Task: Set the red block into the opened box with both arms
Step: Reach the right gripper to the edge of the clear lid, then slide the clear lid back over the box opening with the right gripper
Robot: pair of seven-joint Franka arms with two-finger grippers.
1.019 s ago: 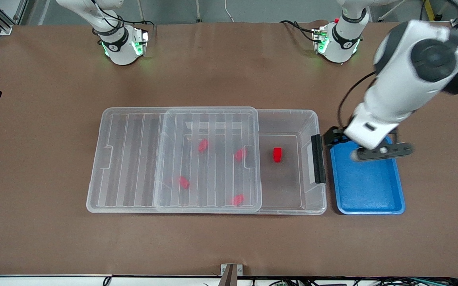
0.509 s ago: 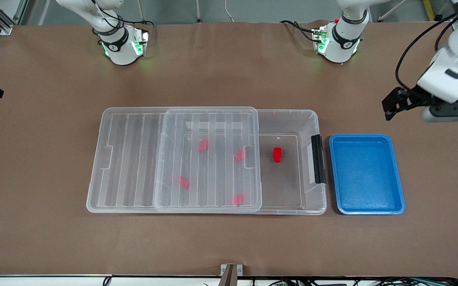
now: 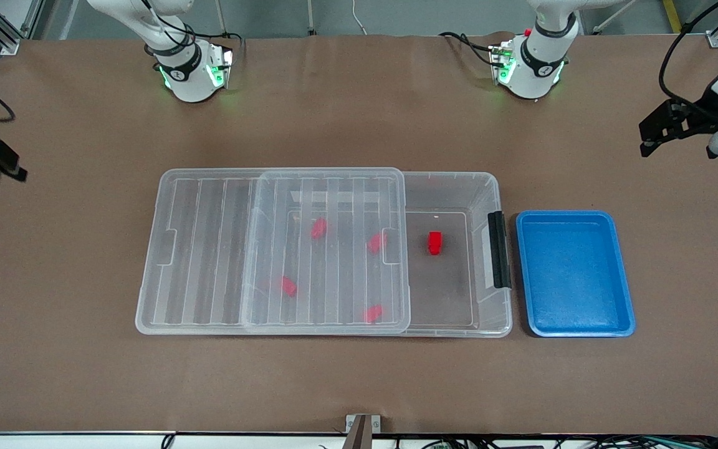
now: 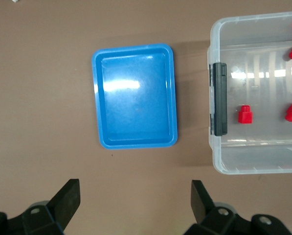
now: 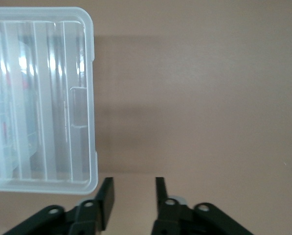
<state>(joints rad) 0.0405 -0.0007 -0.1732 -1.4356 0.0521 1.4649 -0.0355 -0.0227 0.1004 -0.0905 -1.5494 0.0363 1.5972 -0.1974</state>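
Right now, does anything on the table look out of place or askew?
Only the lid: it lies slid toward the right arm's end, overhanging the box and leaving its latch end uncovered. One red block lies in the open part, four under the lid. The blue tray lies square beside the box.

I have the left gripper [image 3: 649, 134] up at the left arm's end of the table, fingers spread wide. My right gripper [image 5: 133, 196] sits at the right arm's end, fingers part-closed, holding nothing.
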